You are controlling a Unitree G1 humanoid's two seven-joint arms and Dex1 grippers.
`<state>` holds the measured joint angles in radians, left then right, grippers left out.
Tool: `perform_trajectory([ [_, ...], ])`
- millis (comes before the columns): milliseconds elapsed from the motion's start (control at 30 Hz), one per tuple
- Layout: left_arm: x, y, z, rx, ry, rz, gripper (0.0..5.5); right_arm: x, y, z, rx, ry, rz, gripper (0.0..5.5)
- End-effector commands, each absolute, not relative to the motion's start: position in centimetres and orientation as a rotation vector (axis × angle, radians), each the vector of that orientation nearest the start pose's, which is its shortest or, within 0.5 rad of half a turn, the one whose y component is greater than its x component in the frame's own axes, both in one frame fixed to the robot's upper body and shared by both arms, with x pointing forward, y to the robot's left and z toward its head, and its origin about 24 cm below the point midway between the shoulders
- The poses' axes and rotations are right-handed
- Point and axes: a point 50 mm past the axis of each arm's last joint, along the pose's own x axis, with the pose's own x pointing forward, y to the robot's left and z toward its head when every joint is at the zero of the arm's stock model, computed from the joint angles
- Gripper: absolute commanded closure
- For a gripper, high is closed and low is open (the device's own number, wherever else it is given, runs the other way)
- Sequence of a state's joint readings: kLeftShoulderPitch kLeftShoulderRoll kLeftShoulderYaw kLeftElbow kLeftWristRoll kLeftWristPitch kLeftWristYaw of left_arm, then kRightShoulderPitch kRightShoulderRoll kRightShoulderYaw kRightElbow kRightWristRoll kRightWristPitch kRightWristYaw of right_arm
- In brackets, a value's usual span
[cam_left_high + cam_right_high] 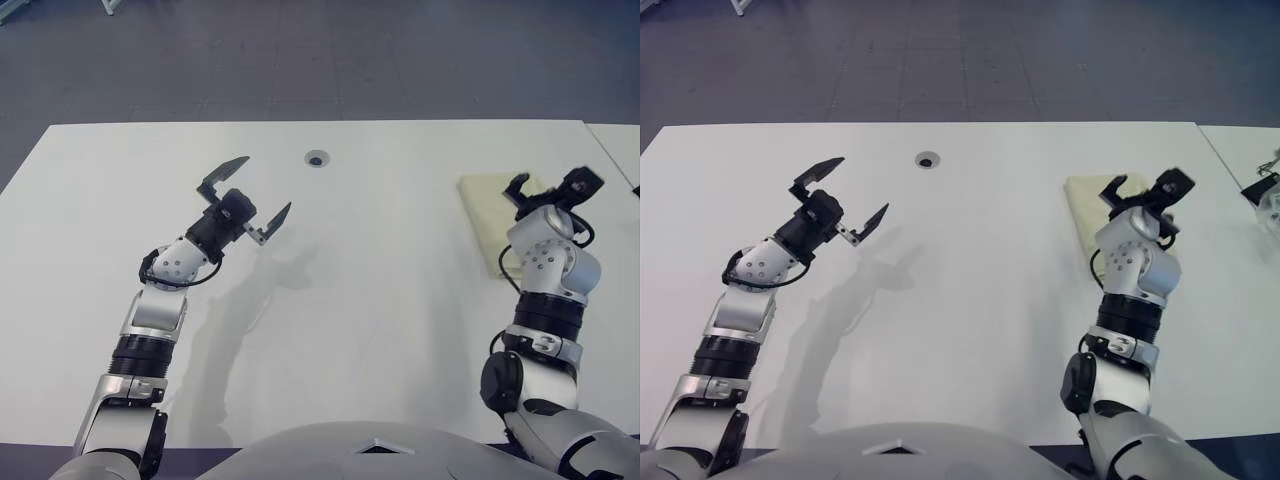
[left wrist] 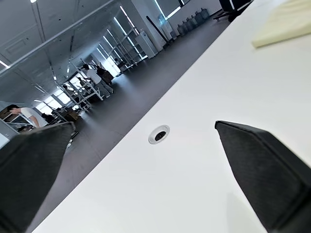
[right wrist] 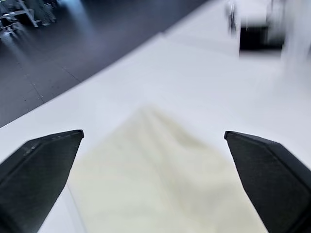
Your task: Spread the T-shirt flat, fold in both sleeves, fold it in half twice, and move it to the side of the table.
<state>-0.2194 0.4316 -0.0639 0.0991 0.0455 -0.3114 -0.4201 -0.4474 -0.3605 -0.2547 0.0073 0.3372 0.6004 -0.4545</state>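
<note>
- Nearest the head camera, both arms are seen raised over the white table (image 1: 380,300), one at each side.
- Above bare tabletop, the left gripper (image 1: 268,182) is held well apart from the cloth, short of a small round cable port (image 1: 317,158). Its fingers are spread wide and nothing is held.
- At the far side, the right gripper (image 1: 550,180) is poised over the T-shirt (image 1: 478,205), fingers likewise splayed wide with nothing gripped. Neither fingertip touches the fabric.
- The pale yellow T-shirt is shown folded into a compact rectangle at the robot's right side of the table, near that edge.
- Folding and the move aside are judged complete, with only the clearing of the arm left.
- Risk is judged to lie in that exit: if the wrist is dipped or swept sideways, a finger could be snagged in the top layer and the fold pulled open.
- If the bundle is shoved outward, it could also be pushed toward the table's edge.
</note>
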Motion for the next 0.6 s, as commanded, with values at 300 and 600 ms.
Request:
perform_trajectory([
  [300, 27.6, 13.7, 11.2, 0.317, -0.304, -0.185, 0.10, 24.0, -15.9, 9.6, -0.310, -0.045, -0.022, 0.69],
  [600, 27.2, 13.5, 11.0, 0.343, -0.314, -0.186, 1.25, 24.0, -17.3, 9.0, -0.231, 0.025, -0.077, 1.99],
])
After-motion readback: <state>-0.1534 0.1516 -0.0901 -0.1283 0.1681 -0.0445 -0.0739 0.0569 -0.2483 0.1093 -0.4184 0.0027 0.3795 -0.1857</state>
